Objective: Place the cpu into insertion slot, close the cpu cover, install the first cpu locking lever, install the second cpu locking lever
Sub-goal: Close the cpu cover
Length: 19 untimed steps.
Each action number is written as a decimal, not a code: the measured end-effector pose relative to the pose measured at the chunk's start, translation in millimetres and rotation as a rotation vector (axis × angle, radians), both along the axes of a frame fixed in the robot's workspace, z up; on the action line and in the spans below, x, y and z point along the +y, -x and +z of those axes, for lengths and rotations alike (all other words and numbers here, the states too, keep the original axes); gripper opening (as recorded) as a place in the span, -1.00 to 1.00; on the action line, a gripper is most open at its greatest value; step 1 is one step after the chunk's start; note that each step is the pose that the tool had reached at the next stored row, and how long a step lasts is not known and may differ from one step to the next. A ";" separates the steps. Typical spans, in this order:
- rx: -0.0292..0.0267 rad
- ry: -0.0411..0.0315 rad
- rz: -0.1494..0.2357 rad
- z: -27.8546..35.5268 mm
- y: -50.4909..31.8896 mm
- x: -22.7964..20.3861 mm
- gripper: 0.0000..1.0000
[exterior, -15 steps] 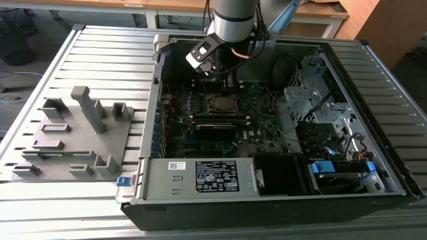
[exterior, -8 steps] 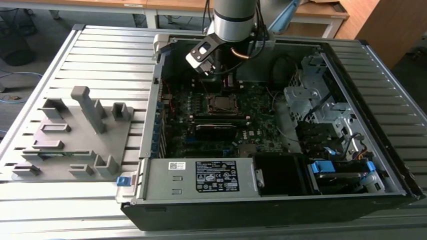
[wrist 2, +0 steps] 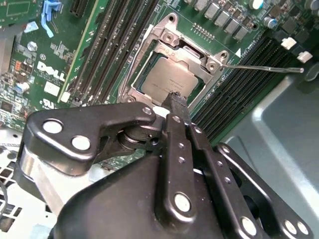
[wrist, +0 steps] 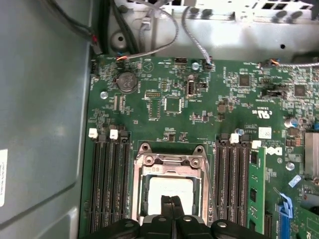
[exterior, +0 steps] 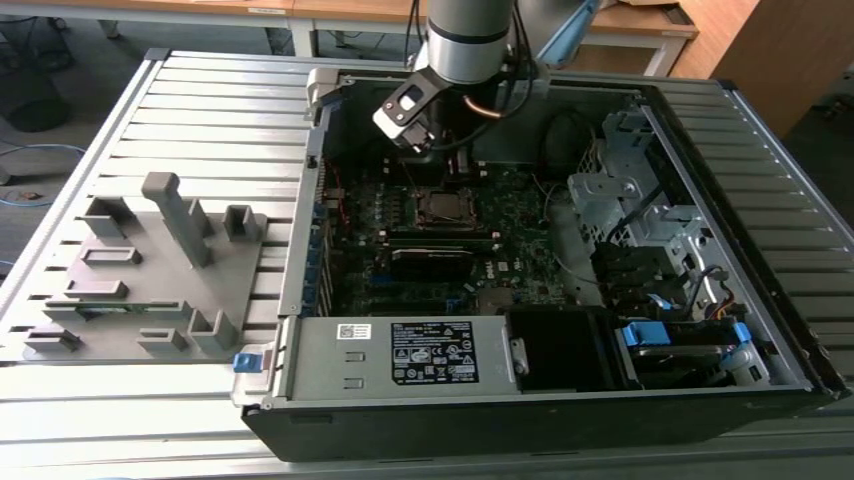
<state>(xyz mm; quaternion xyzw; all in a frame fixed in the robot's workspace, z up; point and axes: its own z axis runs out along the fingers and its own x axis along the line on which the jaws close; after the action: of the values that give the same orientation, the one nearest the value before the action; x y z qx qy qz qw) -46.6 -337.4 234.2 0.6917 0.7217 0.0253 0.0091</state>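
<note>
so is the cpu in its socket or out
In. The cpu lies flat on the board, its grey top showing through the window of the cover framing it.

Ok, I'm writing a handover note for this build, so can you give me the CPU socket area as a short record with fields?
cpu: seated in the socket, metal top showing
cpu cover: down, framing the cpu
locking lever: one thin rod sticks out from the socket over the memory slots; looks unlatched
gripper: shut, tips over the cpu's near edge, holding nothing
motherboard: inside the open computer case
</note>
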 end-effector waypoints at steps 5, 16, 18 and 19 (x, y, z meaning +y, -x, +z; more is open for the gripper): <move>0.0000 0.0000 0.070 -0.1 0.0 0.0 -0.79; 0.0000 0.0000 0.101 -0.1 0.0 0.0 -0.79; 0.0000 0.0000 0.129 -0.2 0.0 0.0 -0.79; 0.0000 0.0000 0.145 -0.2 0.0 0.0 -0.79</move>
<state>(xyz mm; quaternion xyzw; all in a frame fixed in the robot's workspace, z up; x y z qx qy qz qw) -46.6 -337.4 234.1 0.6377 0.7698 0.0259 0.0073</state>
